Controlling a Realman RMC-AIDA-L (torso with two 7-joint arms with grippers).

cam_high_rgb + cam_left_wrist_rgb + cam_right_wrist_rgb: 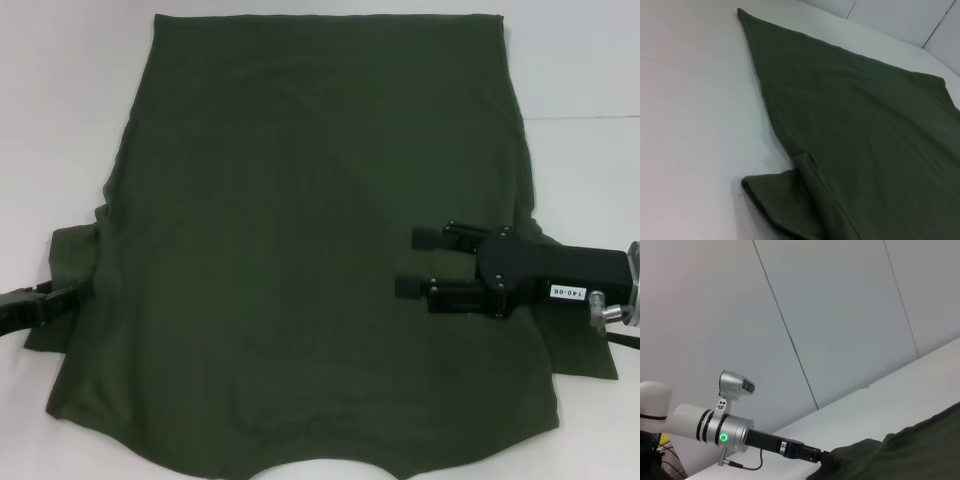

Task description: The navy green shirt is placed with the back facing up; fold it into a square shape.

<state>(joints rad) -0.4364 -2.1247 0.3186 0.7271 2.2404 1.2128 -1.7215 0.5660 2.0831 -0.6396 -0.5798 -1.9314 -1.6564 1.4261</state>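
Head view showed the navy green shirt (300, 260) spread nearly flat on the white bench (60, 100), plain back up, hem at the far side and collar curve at the near edge. No fold had yet been made in the body, so by my reading the task was at its very start, with every fold into a square left to do. The left sleeve (75, 270) lay out to the side, a little rumpled where it joined the body, as the left wrist view also showed (785, 200). The left hand (62, 300) sat at the edge of that sleeve; I could not tell whether it had hold of the cloth. The right hand (420, 262) hovered over the right part of the shirt, its 2 fingers (430, 238) well apart and holding nothing, pointing toward the middle. The right sleeve (585, 350) was mostly hidden under that arm. Likely 1st steps: turning both sleeves and sides inward
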